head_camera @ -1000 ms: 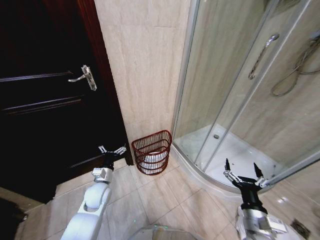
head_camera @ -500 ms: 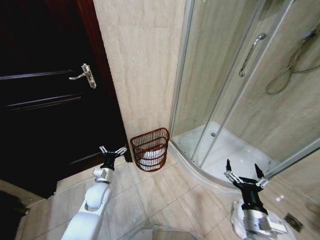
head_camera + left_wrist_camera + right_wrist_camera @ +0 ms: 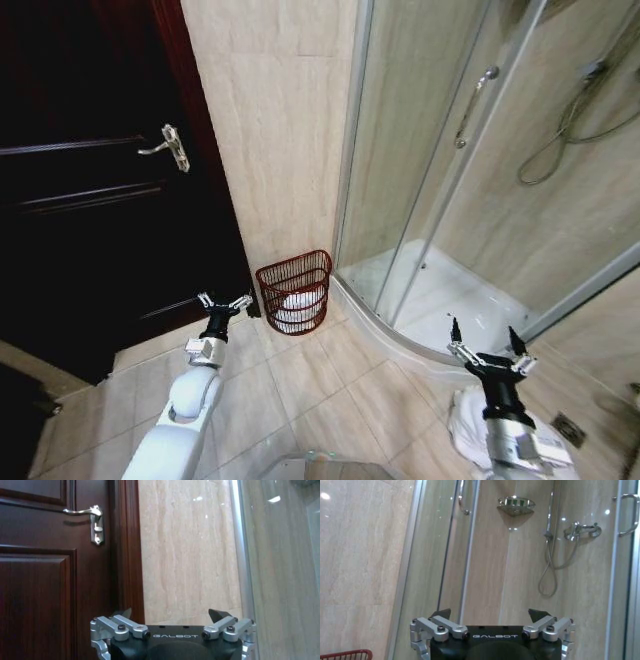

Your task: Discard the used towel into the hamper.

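The hamper (image 3: 295,290), a small round reddish-brown wire basket, stands on the floor against the beige wall, between the dark door and the shower cabin. White cloth (image 3: 297,302) lies inside it. A white crumpled mass (image 3: 463,425) lies on the floor beside my right forearm; I cannot tell if it is a towel. My left gripper (image 3: 224,301) hangs open and holds nothing, a short way left of the hamper and apart from it. My right gripper (image 3: 490,348) is open and holds nothing, over the shower's curved sill. In the wrist views, the left gripper (image 3: 170,614) and the right gripper (image 3: 490,613) have their fingers spread, and the hamper's rim (image 3: 345,654) shows.
A dark wooden door (image 3: 90,210) with a metal handle (image 3: 168,145) fills the left. The glass shower cabin (image 3: 450,200) with a raised curved sill (image 3: 385,335) takes up the right. Tiled floor (image 3: 310,400) lies open before me.
The whole picture has shifted left and a little up, so the camera has turned right. Both arms keep their pose with fingers open.
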